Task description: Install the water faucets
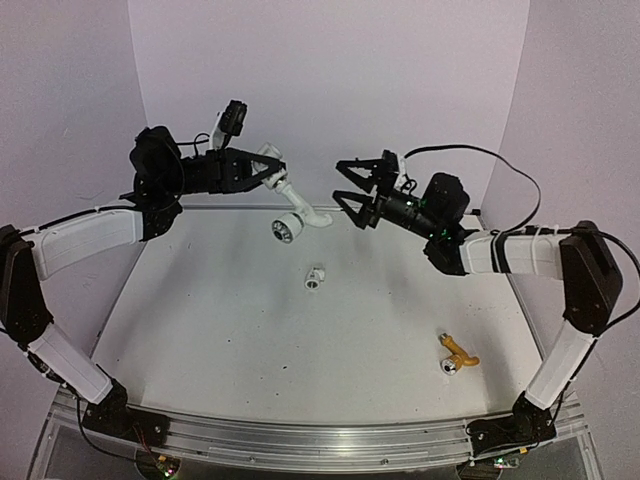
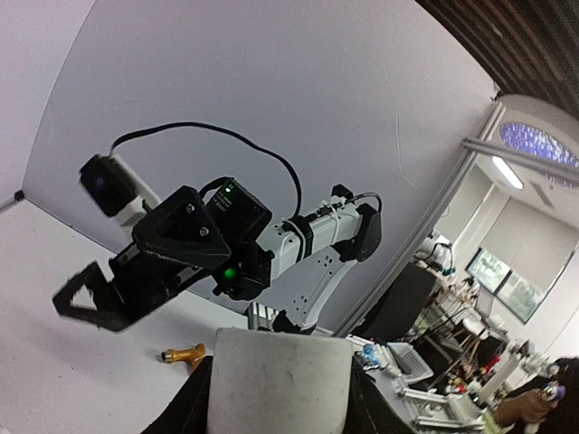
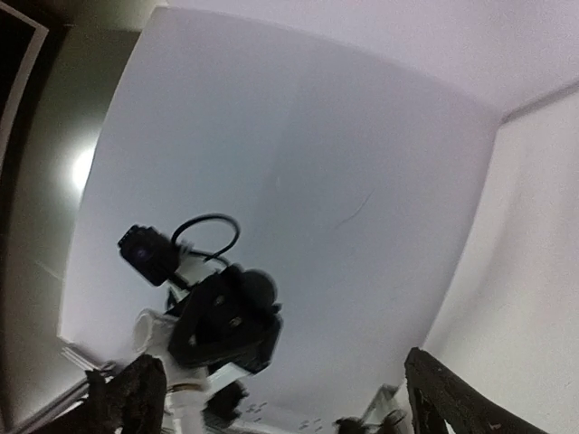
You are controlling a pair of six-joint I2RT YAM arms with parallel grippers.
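Two grippers face each other above the table point(image 1: 200, 320): the left gripper point(image 1: 262, 168) has its jaws clamped on the white faucet point(image 1: 292, 212), whose silvery end hangs below them. The right gripper point(image 1: 347, 192), jaws wide apart and empty, sits just beside the spout. Below both jaws lie a white fitting point(image 1: 315, 277) and, further toward the right arm's base, the yellow-gold faucet point(image 1: 458, 355).

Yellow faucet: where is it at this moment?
In the top view the yellow faucet lies on the table at the near right, not far from the right arm's base and well apart from the small white fitting at mid-table.
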